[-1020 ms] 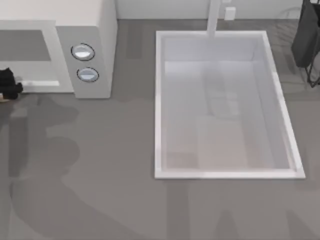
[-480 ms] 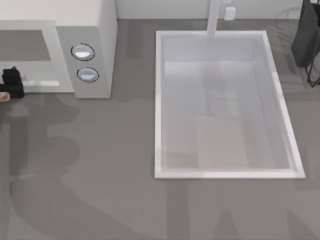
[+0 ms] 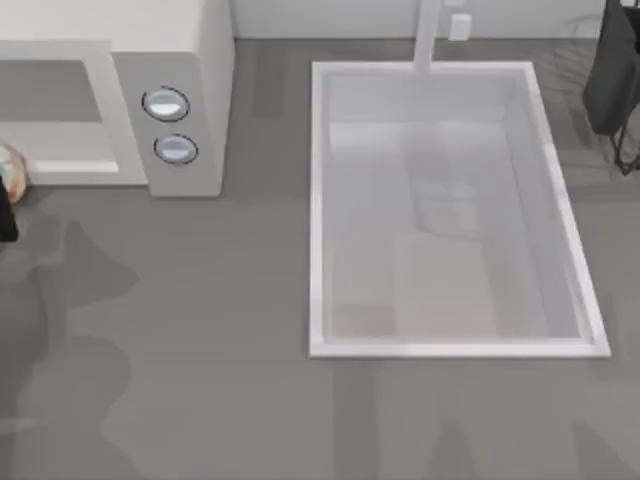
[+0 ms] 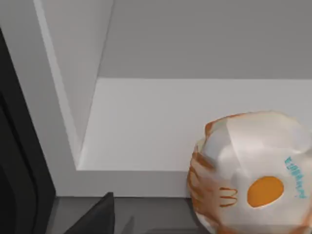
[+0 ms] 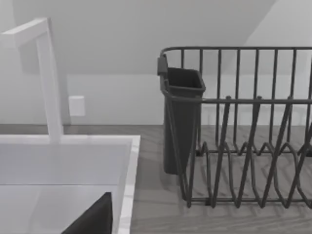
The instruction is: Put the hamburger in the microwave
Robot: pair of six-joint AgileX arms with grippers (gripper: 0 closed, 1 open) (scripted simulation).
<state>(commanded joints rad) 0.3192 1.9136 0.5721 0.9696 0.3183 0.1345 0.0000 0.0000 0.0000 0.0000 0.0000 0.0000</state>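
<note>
The hamburger [image 4: 253, 178], wrapped in white paper with orange print, rests on the front lip of the microwave's [image 3: 190, 60] white inner floor [image 4: 146, 122]. In the top view the hamburger [image 3: 6, 166] shows at the far left edge, against the microwave's open front. My left gripper [image 3: 5, 215] hangs just in front of it, open and holding nothing, with one dark finger [image 4: 95, 219] apart from the wrapper. One dark finger [image 5: 95, 217] of my open right gripper shows over the sink's near corner.
A white sink basin [image 3: 318, 200] with a faucet [image 3: 428, 40] fills the middle and right of the table. A dark dish rack [image 3: 612, 80] stands at the back right. Bare grey counter runs along the front.
My left gripper has let go of the hamburger and drawn back from the microwave's front toward the table's front. The hamburger stays at the opening. The right arm has not moved.
</note>
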